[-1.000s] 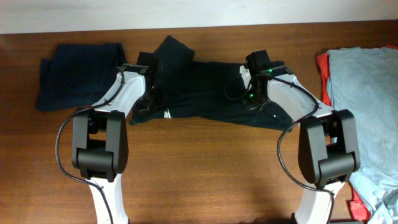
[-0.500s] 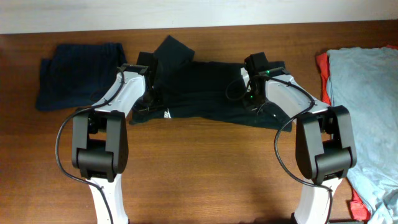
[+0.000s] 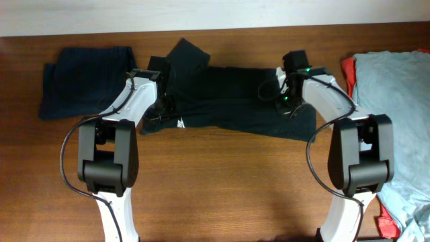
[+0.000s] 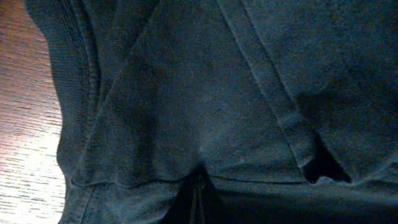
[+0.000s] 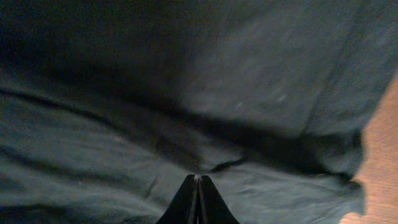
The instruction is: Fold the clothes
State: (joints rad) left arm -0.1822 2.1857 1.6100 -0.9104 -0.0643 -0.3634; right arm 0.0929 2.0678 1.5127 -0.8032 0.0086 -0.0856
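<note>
Pinching black T-shirt [image 3: 228, 94] at far edge of table [image 3: 222, 181] | left gripper: jaws closed on cloth, right gripper: jaws shut, empty, moving over cloth, one each side | reason: probably smoothing the shirt flat

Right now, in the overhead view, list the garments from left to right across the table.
navy folded garment → black T-shirt → red garment → light grey-blue garment

Left end effector [image 4: 198, 186] and right end effector [image 5: 198, 182] seemingly pinched shut.
</note>
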